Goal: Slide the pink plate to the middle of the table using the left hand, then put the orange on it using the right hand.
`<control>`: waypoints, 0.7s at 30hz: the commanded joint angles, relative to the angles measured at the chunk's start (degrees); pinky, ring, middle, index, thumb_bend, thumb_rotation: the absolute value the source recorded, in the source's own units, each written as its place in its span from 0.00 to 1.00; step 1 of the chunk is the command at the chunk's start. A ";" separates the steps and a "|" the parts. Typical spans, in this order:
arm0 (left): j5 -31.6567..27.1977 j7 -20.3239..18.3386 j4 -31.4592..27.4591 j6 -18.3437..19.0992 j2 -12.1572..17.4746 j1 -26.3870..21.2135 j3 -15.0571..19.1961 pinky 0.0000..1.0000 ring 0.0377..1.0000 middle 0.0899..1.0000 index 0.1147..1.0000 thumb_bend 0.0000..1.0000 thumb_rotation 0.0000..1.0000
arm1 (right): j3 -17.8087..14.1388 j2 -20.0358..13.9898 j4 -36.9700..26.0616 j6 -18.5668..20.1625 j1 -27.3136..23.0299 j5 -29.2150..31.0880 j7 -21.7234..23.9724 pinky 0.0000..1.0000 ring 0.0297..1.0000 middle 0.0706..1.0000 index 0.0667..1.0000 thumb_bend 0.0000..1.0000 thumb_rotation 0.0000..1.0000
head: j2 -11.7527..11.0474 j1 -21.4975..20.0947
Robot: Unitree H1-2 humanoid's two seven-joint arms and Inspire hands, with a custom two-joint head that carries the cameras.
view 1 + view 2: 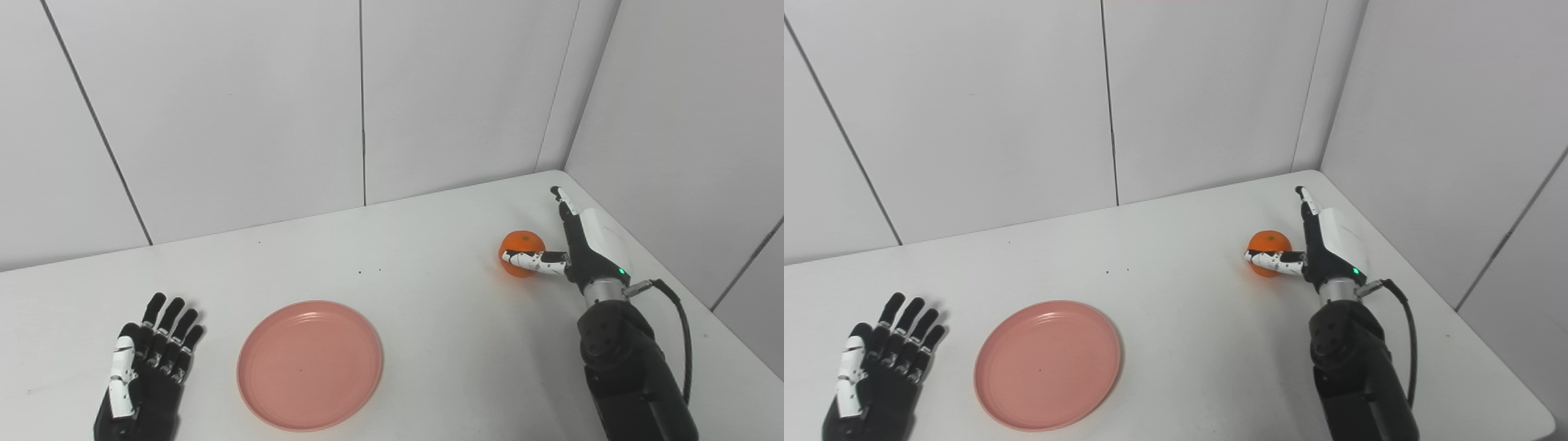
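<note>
The pink plate sits mid-surface at 6 o'clock, left hand spread empty at 8. The right hand, fingers wide, brackets the orange at 3; lifting remains.

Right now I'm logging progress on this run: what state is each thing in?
Plate: empty, flat on the table, beside the left hand.
Orange: on the table, not on the plate, right hand's thumb across its front.
Left hand: open, fingers spread, holding nothing.
Right hand: open beside the orange, not closed around it.
</note>
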 commanded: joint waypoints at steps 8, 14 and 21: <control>-0.40 1.48 0.04 3.72 0.36 1.16 0.42 0.96 0.95 0.96 0.94 0.34 1.00 | 0.77 -2.56 2.54 -0.15 -3.69 0.87 -1.49 0.74 0.85 0.91 0.91 1.00 0.36 | 0.71 0.37; 0.12 2.36 -1.95 5.14 0.45 1.45 0.13 0.97 0.95 0.96 0.95 0.34 1.00 | 1.25 -2.57 4.24 -0.04 -4.31 0.23 -0.39 0.71 0.84 0.90 0.91 1.00 0.40 | 1.12 0.67; -0.02 3.10 -3.17 6.19 0.32 1.47 0.25 0.98 0.95 0.95 0.94 0.33 1.00 | 2.10 -2.58 5.40 -0.04 -4.93 0.57 0.62 0.70 0.83 0.90 0.90 1.00 0.41 | 1.52 0.81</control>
